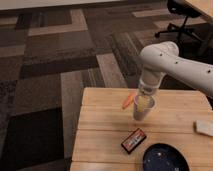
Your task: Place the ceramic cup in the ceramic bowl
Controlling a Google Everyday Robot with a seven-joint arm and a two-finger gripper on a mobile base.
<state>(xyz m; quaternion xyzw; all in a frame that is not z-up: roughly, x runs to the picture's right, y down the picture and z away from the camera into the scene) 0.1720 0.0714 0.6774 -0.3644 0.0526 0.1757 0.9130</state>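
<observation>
The pale ceramic cup (pixel 142 111) hangs tilted just over the wooden table (pixel 100 130), right of an orange carrot (pixel 128 100). My gripper (pixel 145 99) comes down from the white arm (pixel 170 62) onto the cup's rim and is shut on it. The dark blue ceramic bowl (pixel 165 158) sits at the table's near edge, below and to the right of the cup, partly cut off by the frame.
A black-and-red packet (pixel 133 140) lies between the cup and the bowl. A white object (pixel 204 127) rests at the table's right edge. An office chair (pixel 186 20) stands on the patterned carpet at the far right.
</observation>
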